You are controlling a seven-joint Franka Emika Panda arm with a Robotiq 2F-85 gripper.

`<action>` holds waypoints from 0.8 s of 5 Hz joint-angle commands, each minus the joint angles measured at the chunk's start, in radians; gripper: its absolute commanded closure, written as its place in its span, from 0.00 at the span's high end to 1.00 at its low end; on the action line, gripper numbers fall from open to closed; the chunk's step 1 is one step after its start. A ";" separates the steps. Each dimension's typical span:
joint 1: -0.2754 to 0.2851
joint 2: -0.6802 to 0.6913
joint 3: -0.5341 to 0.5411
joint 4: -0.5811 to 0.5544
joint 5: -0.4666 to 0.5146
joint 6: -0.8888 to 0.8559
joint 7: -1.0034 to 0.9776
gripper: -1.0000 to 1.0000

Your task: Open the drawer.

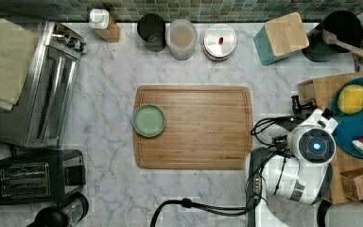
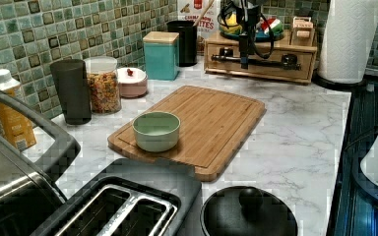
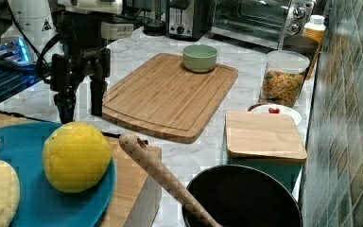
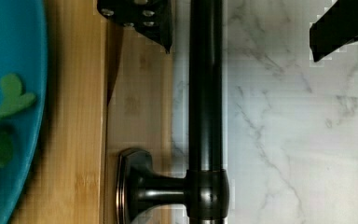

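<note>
The drawer is the light-wood front of a small wooden stand, and it looks shut in the left view. Its long black bar handle runs across that front on a dark mount. My gripper is open and hangs straight down over the handle. One black finger is on the drawer side of the bar and the other on the marble side; neither touches it. The same gripper stands beside the stand in the right view and in front of the drawer in the left view.
A blue plate of toy fruit lies on top of the stand. A bamboo cutting board carrying a green bowl lies mid-counter. Canisters and a teal box line the tiled wall. A paper towel roll stands beside the stand.
</note>
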 commanded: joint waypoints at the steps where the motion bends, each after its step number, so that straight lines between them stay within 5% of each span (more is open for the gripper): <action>1: -0.028 0.095 -0.009 0.095 0.045 0.011 -0.081 1.00; 4: -0.049 0.136 -0.003 0.080 0.058 0.072 -0.166 1.00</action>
